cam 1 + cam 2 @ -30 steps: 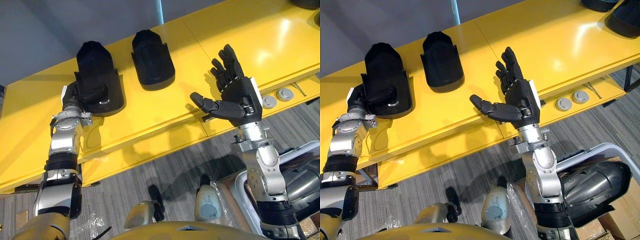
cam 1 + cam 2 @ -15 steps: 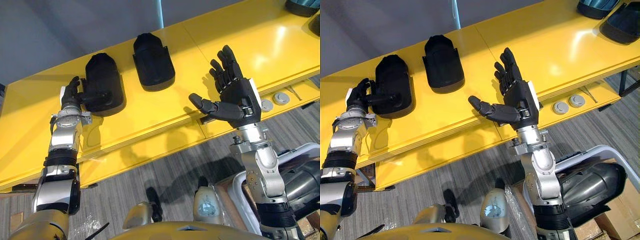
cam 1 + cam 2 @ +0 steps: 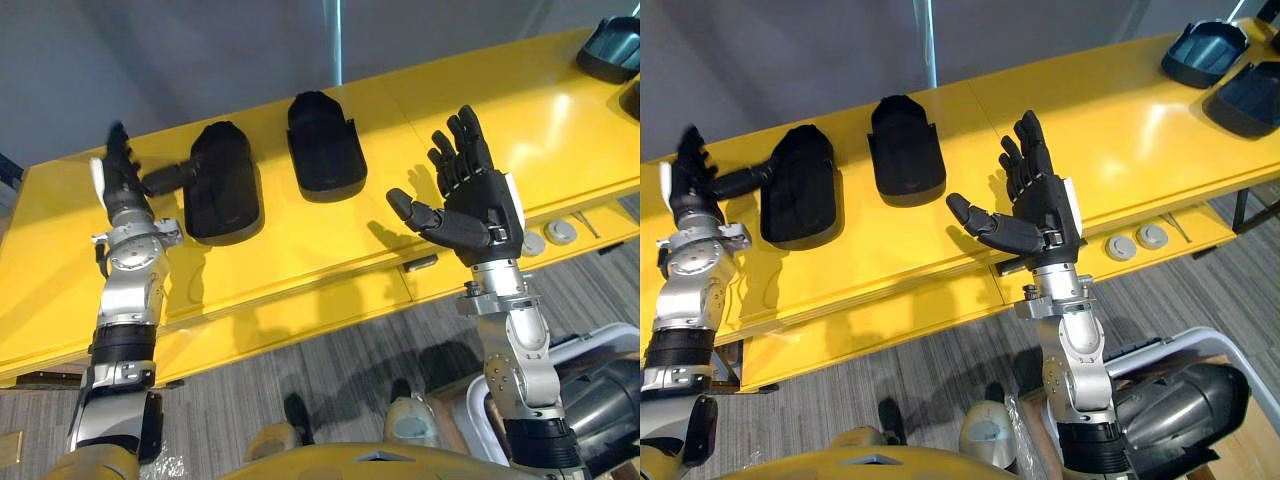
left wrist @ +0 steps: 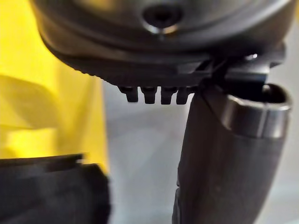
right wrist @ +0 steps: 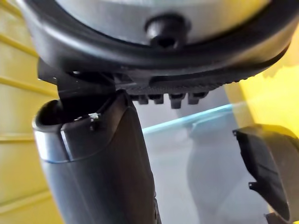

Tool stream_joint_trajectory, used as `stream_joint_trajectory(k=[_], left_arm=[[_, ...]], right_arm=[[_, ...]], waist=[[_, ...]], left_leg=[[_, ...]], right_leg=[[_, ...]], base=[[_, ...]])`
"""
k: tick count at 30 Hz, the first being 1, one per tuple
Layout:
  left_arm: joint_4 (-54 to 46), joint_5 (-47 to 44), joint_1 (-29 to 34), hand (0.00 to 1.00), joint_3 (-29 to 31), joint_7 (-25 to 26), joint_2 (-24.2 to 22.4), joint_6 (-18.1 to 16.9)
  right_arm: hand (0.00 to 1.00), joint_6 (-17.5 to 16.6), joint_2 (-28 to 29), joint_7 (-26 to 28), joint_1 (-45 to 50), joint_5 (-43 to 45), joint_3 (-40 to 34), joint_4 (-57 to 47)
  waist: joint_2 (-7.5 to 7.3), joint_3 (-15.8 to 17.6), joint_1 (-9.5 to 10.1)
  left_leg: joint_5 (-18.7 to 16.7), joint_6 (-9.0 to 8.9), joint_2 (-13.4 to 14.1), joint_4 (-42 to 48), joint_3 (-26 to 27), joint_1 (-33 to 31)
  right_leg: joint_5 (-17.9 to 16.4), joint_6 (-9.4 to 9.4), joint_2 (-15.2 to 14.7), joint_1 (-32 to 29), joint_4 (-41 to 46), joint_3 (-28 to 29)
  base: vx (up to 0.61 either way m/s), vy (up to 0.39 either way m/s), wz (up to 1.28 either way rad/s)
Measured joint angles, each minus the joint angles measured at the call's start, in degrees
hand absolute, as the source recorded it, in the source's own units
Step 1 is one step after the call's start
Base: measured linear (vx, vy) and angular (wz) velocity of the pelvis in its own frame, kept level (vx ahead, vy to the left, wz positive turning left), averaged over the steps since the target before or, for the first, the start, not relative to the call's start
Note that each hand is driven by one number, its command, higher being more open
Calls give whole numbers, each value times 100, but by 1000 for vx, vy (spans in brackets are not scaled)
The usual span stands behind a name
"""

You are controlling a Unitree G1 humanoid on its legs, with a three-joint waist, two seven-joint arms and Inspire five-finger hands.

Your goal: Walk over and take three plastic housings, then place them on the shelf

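Note:
Two black plastic housings lie on the yellow shelf: one at the left, the other just right of it. My left hand is open beside the left housing, fingers pointing forward, with its thumb reaching toward that housing's edge; whether it touches I cannot tell. In the left wrist view the thumb stands by the housing. My right hand hovers open over the shelf's front edge, palm facing left and holding nothing, right of the second housing.
Two dark blue housings sit at the shelf's far right end. Two round grey discs lie on a lower ledge below the right hand. A grey wall runs behind the shelf; striped grey floor lies in front.
My left hand has let go of the left housing, opened and drawn back to the left. That housing now lies flat on the shelf. The camera has shifted.

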Motion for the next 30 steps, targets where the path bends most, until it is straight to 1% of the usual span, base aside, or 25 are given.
stream_joint_trajectory(k=[1,2,3,4,5,6,7,8,9,10,11,17,21,23,25,27,29,30], left_arm=[[-229,-15,0,100,54,0,-85,-235],[-378,-46,5,100,71,-7,-125,-389],[-660,-96,65,100,94,-19,-194,-658],[-982,-154,251,100,167,-37,-306,-896],[-1159,-231,389,100,191,-54,-375,-1017],[-1655,-327,752,100,230,-108,-629,-1237],[-1845,-331,919,100,233,-128,-755,-1305],[-2226,-326,1245,100,222,-182,-1013,-1432],[-2403,-326,1408,100,217,-225,-1142,-1479],[-2706,-325,1732,100,215,-319,-1375,-1577],[-3539,-192,2940,100,388,-1045,-1881,-2085],[-3538,-192,2993,100,380,-1046,-1902,-2086],[-3530,-193,3405,100,216,-1059,-2066,-2099],[-3504,-197,3531,100,64,-1043,-2131,-2098],[-3451,-197,3596,100,-157,-1058,-2134,-2094],[-3337,-197,3595,100,-340,-1124,-2136,-2070],[-3198,-200,3598,100,-467,-1187,-2136,-2006],[-3171,-203,3599,100,-513,-1213,-2139,-1953]], right_arm=[[100,-24,1,-44,-2,-2,0,62],[100,-42,4,-84,-6,-4,1,111],[100,-48,10,-145,-6,-7,-1,205],[100,-48,12,-198,4,-19,1,237],[100,-48,13,-229,11,-21,-5,237],[100,-48,14,-281,13,-28,-74,237],[100,-49,14,-323,13,-64,-103,237],[100,-48,41,-368,17,-234,-213,239],[100,-48,47,-386,24,-273,-258,242],[100,-49,73,-433,40,-435,-367,241],[100,-85,425,-704,111,-457,-854,222],[100,-85,425,-694,112,-453,-850,222],[100,-166,425,-528,283,-448,-714,219],[100,-242,423,-444,316,-567,-441,213],[100,-335,407,-353,316,-873,-43,185],[100,-343,347,-273,311,-1229,297,116],[100,-344,222,-122,264,-1601,578,114],[100,-351,107,-75,189,-1844,707,114]], waist=[[6,-45,25],[6,-46,33],[17,-71,40],[58,-146,60],[87,-203,52],[146,-300,59],[164,-331,66],[175,-342,89],[175,-342,99],[162,-355,121],[-201,-513,476],[-216,-503,473],[-252,-466,476],[-299,-353,488],[-342,-265,500],[-374,-210,514],[-401,-185,583],[-428,-140,659]], left_leg=[[8,-2,-2,-20,-20,17],[9,-2,-2,-26,-54,56],[9,-4,-2,-53,-88,140],[21,-17,-1,-119,-91,188],[30,-19,-1,-141,-99,185],[32,-18,1,-166,-110,187],[34,-20,2,-176,-117,191],[50,-26,3,-214,-132,246],[53,-30,4,-228,-143,268],[55,-34,4,-223,-176,270],[61,-51,11,-232,-257,252],[60,-50,12,-212,-259,249],[43,-48,6,-168,-276,188],[20,-49,3,-98,-291,125],[24,-46,5,-76,-354,-15],[39,-33,6,-11,-441,-174],[52,-34,7,-9,-508,-223],[52,-35,9,-1,-511,-226]], right_leg=[[1,1,0,34,-21,-27],[1,2,1,110,-56,-64],[2,3,9,219,-100,-101],[2,4,19,266,-136,-112],[5,9,18,268,-157,-123],[12,19,17,286,-187,-142],[12,19,16,294,-192,-154],[12,19,19,347,-205,-182],[11,19,24,384,-221,-202],[13,21,34,432,-258,-245],[36,46,31,571,-374,-399],[36,46,31,570,-373,-398],[36,46,32,551,-368,-406],[35,45,35,505,-329,-405],[29,39,33,388,-281,-434],[31,42,29,321,-279,-527],[31,41,28,319,-278,-597],[32,41,32,320,-274,-599]], base=[[27,5,10],[25,1,14],[16,-2,11],[6,-1,7],[19,2,4],[21,1,6],[24,0,7],[7,-2,6],[-3,-4,10],[-9,-3,7],[-8,-2,6],[0,0,0],[0,0,1],[-15,3,1],[-59,3,12],[-36,-6,26],[15,-4,19],[41,1,8]])
